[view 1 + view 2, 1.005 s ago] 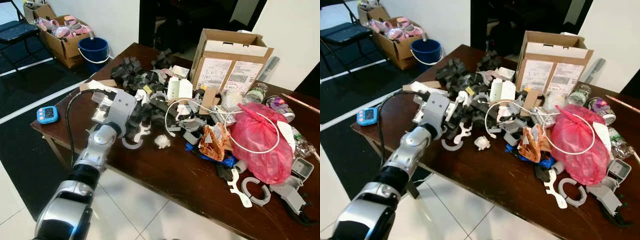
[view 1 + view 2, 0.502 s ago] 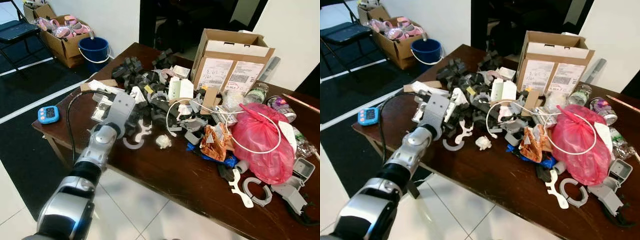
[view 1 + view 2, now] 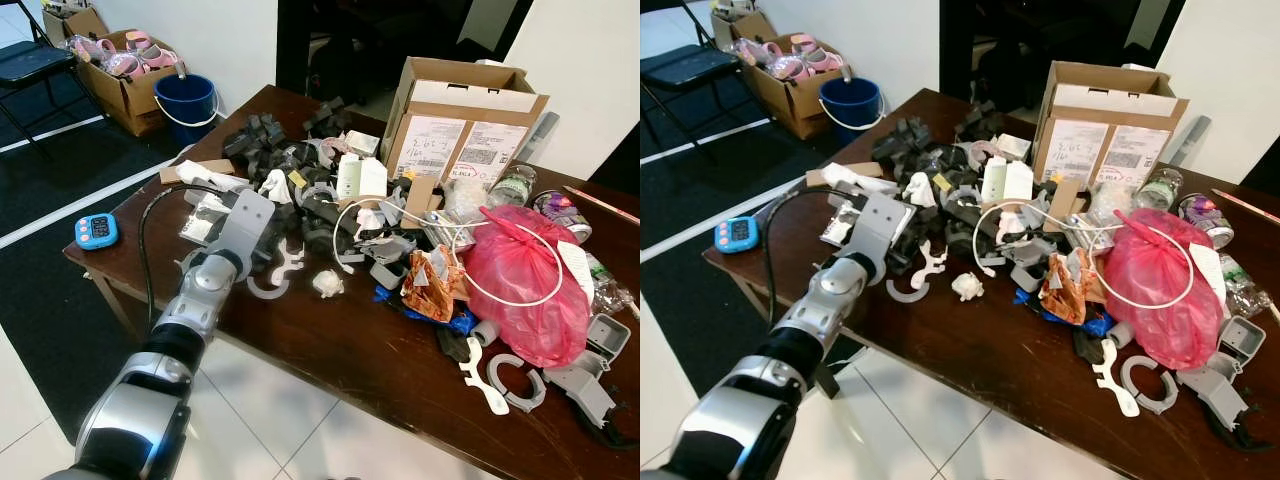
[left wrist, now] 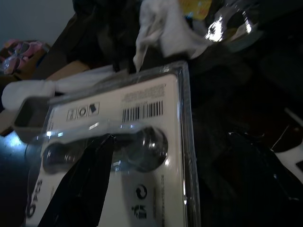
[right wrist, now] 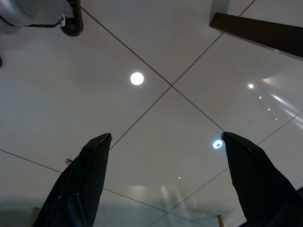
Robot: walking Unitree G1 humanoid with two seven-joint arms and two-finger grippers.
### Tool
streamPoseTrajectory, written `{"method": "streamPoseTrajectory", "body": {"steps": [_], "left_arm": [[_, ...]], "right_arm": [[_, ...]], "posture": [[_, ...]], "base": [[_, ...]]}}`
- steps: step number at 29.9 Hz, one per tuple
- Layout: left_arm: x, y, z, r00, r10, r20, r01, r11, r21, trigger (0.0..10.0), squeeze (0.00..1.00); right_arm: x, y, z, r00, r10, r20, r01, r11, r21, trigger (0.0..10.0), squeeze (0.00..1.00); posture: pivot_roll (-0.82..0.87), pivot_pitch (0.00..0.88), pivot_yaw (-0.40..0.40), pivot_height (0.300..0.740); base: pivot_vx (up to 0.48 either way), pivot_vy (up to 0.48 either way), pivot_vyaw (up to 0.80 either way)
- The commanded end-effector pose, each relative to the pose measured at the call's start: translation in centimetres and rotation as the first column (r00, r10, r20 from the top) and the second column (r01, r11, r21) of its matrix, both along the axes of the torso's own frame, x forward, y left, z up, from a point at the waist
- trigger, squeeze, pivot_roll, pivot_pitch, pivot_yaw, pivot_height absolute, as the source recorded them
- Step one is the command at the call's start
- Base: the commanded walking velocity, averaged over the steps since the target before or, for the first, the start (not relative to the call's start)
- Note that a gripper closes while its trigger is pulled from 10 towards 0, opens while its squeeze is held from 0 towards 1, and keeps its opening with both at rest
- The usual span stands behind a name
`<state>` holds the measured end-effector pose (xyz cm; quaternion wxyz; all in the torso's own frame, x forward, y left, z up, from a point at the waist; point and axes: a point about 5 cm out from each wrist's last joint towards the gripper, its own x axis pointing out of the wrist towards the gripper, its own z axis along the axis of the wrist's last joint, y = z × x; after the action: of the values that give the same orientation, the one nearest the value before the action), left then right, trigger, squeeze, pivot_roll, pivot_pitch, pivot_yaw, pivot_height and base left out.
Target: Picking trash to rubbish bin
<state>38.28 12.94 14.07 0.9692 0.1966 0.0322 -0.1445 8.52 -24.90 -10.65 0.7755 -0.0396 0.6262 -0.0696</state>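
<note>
At the table's left edge: left gripper (image 3: 268, 237) reaching into black and white trash pile (image 3: 300, 190), finger spread impossible to tell; clear blister pack (image 4: 123, 142) directly under one finger (image 4: 78, 189). Right gripper (image 5: 165, 184) hanging apart over floor tiles (image 5: 156, 56)

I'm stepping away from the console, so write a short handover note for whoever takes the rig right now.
Left gripper: reached over the near-left part of the table, right at a clear blister pack with a barcode card; whether it grips cannot be told.
Right gripper: open, idle, pointing at the tiled floor.
Things: trash pile across the table, with the pink bag at the right and the cardboard box behind. A blue bucket stands on the floor beyond the table's left end.
Done: nothing visibly binned.
Left: secure the pack, carry it off, continue.
</note>
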Motion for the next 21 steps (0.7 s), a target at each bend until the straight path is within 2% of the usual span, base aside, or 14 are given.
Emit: {"method": "streamPoseTrajectory", "body": {"steps": [1,12,13,21], "left_arm": [[-0.22,0.97,-1.32,0.997,0.041,-0.063,-0.038,0.998,0.044,10.0,0.0],[-0.26,1.34,-1.49,0.996,0.058,-0.069,-0.055,0.997,0.045,10.0,0.0],[-0.28,1.32,-1.55,0.996,0.058,-0.072,-0.056,0.998,0.032,0.0,0.0],[-0.24,1.17,-1.53,0.996,0.058,-0.073,-0.056,0.998,0.031,0.0,0.0]], "right_arm": [[-0.64,-0.32,-0.04,1.0,0.006,-0.022,-0.006,1.0,-0.01,10.0,0.0],[-0.52,-0.32,-0.02,1.0,0.016,-0.023,-0.016,1.0,-0.016,10.0,0.0],[-0.54,-0.32,-0.02,1.0,0.018,-0.024,-0.019,1.0,-0.018,10.0,0.0],[-0.62,-0.41,-0.02,0.999,0.02,-0.027,-0.02,1.0,-0.023,10.0,0.0]], "posture": [[0.1,0.151,-0.064,0.74],[0.1,0.15,-0.066,0.74],[0.1,0.151,-0.066,0.74],[0.1,0.151,-0.063,0.74]], "base": [[0.0,0.0,0.0],[0.0,0.0,0.0],[0.0,0.0,0.0],[0.0,0.0,0.0]]}}
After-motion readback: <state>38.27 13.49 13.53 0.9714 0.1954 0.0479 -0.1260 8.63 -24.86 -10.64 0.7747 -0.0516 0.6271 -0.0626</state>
